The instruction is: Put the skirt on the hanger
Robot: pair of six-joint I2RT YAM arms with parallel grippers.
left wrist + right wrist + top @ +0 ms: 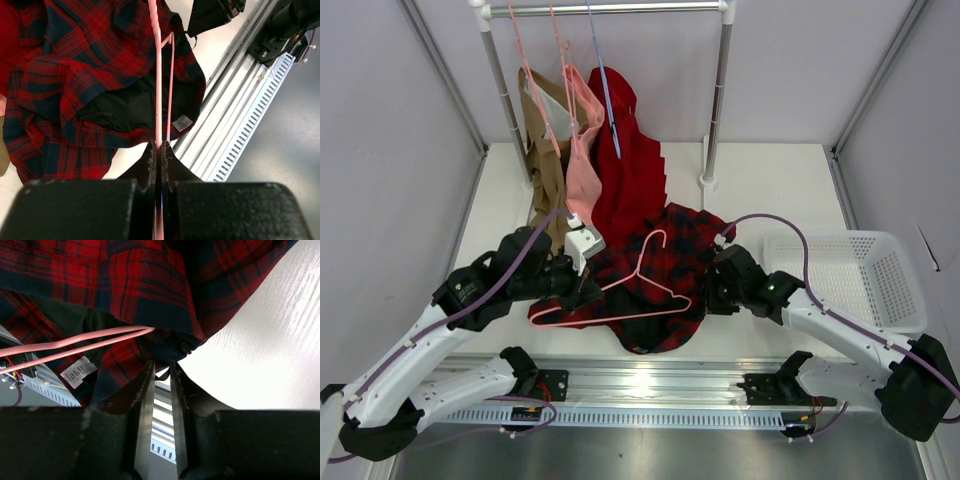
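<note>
Skirt [665,265] heaped on surface [770,180] between arms, black lining showing. Left pincer [159,147] pressed tight on hanger [158,110], which is held above skirt. Right pincer [161,367] nearly closed, poised at skirt edge beside hanger tip; I judge that grip not yet made. My plan: hold hanger level, lift edge open, feed tip inside, avoid snagging lining.

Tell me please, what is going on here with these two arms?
The left claw is shut on the pink hanger, which is held above the tartan skirt on the table. The right claw is poised at the skirt's edge near the hanger's far corner. The skirt is not yet hung on the hanger.
</note>
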